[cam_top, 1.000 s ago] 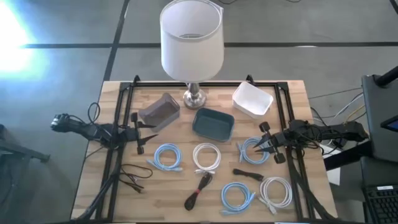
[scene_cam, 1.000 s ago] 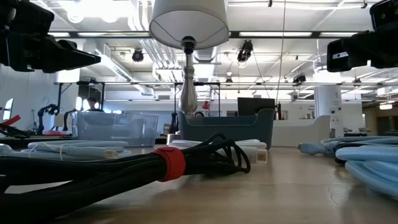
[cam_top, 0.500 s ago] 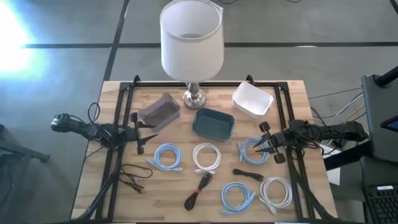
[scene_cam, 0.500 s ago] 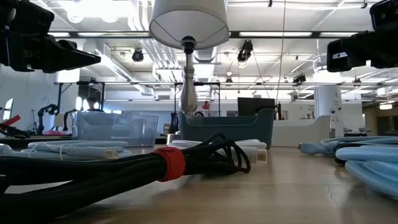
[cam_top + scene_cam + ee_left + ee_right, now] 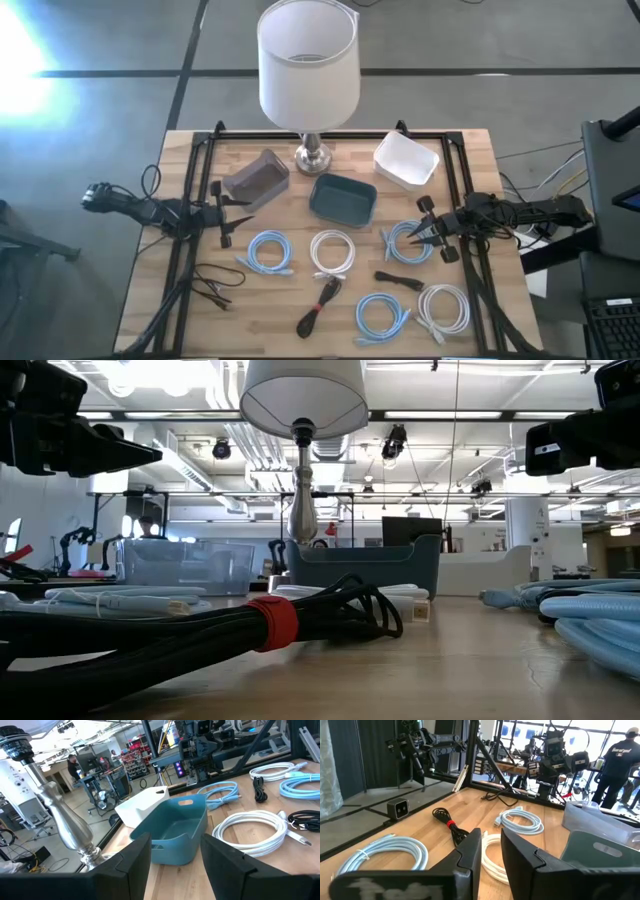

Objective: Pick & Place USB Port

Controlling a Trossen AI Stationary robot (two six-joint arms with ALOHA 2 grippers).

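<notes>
Several coiled cables lie flat on the wooden table: a light blue coil [image 5: 268, 252], a white coil [image 5: 331, 252], a light blue coil [image 5: 408, 240], a black bundle with a red band [image 5: 320, 308], a short black cable [image 5: 398, 279], and a light blue coil [image 5: 382, 318] beside a white coil [image 5: 443, 308] near the front. My left gripper [image 5: 232, 213] hovers open and empty at the table's left, near the grey bin [image 5: 256, 178]. My right gripper [image 5: 420, 234] hovers open and empty over the right light blue coil.
A lamp [image 5: 308, 70] stands at the far middle, with a teal bin [image 5: 343, 198] and a white bin [image 5: 406, 160] beside it. A thin black cable [image 5: 210, 283] lies at the front left. A black frame [image 5: 190, 200] rims the table. People [image 5: 620, 760] stand in the room beyond.
</notes>
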